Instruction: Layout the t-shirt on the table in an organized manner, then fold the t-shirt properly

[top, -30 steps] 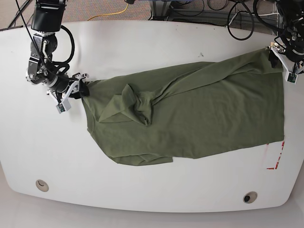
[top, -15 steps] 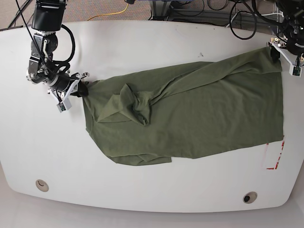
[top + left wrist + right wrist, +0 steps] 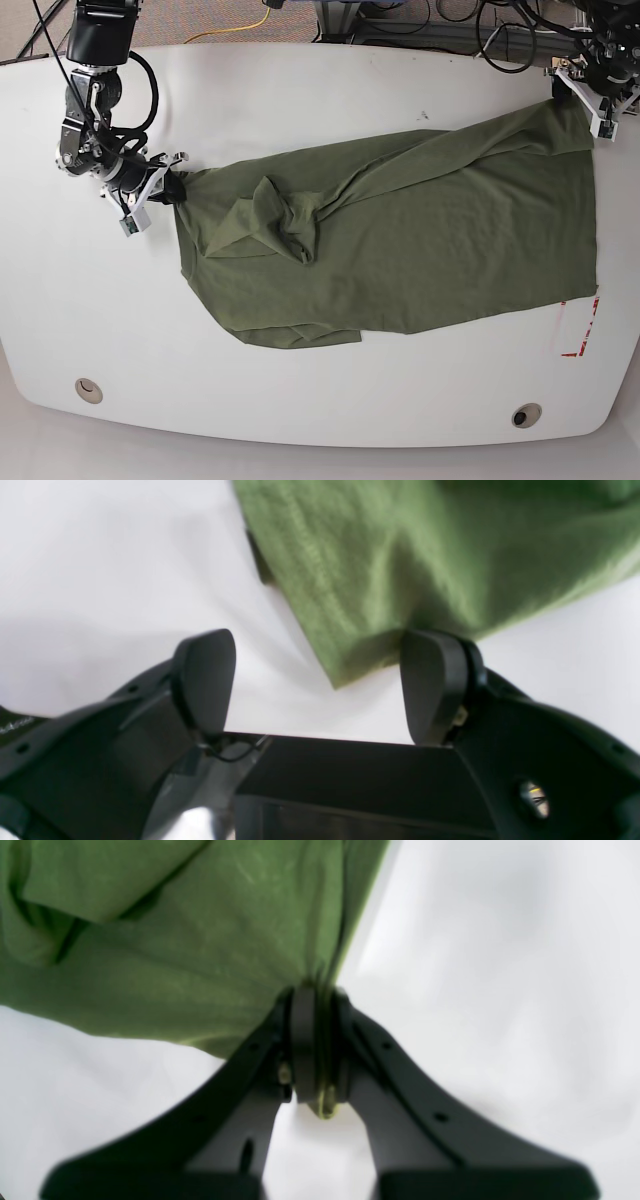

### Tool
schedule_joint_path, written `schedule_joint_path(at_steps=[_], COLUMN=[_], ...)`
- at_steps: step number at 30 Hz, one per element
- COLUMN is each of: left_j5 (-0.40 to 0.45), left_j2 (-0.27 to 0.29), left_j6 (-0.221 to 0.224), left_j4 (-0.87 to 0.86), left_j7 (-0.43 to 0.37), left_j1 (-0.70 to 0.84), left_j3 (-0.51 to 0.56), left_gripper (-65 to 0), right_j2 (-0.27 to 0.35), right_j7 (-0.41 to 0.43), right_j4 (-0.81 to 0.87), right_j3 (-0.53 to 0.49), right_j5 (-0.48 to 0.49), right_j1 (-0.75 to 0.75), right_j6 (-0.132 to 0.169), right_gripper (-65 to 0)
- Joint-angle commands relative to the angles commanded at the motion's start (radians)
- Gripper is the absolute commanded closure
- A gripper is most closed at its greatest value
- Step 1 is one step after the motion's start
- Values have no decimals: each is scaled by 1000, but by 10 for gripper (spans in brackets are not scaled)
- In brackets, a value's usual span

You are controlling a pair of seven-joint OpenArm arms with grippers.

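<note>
**Q:** What lies on the table (image 3: 300, 90), and where?

**A:** The t-shirt (image 3: 420, 240), olive green, spread across the middle and right of the white tabletop in the base view. Its body lies mostly flat. A bunched, twisted fold (image 3: 285, 215) rises left of centre, and a long diagonal crease runs from that fold up toward the far right corner. The lower left hem is turned under in a narrow flap (image 3: 300, 335).

**Q:** State of the right gripper (image 3: 314, 1005)?

**A:** Jaws pressed together on a pinch of green cloth; the right wrist view shows fabric running straight into the closed pads, with a sliver of it showing below them. In the base view this gripper (image 3: 168, 188) sits at the shirt's left tip, where the cloth is drawn to a point.

**Q:** And the left gripper (image 3: 320, 680)?

**A:** Jaws spread wide. The left wrist view shows a corner of the t-shirt (image 3: 400, 555) lying on the table between the two dark pads (image 3: 205, 675), reaching up to the pad on that view's right; whether cloth and pad actually touch cannot be told. In the base view this gripper (image 3: 580, 95) stands at the shirt's far right corner.

**Q:** Any readable writing or brand marks?

**A:** None legible. No print shows on the cloth. Faint pale lettering at the left edge of the left wrist view is too blurred to read.

**Q:** Other table features?

**A:** Red tape corner marks (image 3: 580, 330) just beside the shirt's lower right hem, and two round grommets (image 3: 88, 389) near the front edge.
</note>
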Motion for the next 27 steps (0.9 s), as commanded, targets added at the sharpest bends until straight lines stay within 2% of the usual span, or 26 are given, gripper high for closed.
schedule_joint_path(at_steps=[5, 8, 13, 17, 20, 27], left_j5=[0, 0, 0, 0, 0, 0], left_j2=[0, 0, 0, 0, -2, -2], left_j6=[0, 0, 0, 0, 0, 0], left_j4=[-32, -48, -49, -49, -41, 34], left_j7=[0, 0, 0, 0, 0, 3], left_j1=[-5, -5, -6, -6, -5, 2], left_j3=[2, 2, 2, 2, 2, -5], left_gripper=[-454, -375, -204, -122, -103, -101], right_j2=[-3, -5, -5, -5, -5, -5], right_j7=[0, 0, -2, -2, -2, -2], right_j4=[0, 0, 0, 0, 0, 0], right_j3=[0, 0, 0, 0, 0, 0], right_j5=[0, 0, 0, 0, 0, 0], right_j1=[-2, -2, -2, -2, -2, -2], right_j6=[0, 0, 0, 0, 0, 0], right_gripper=[-48, -48, -48, -48, -48, -48])
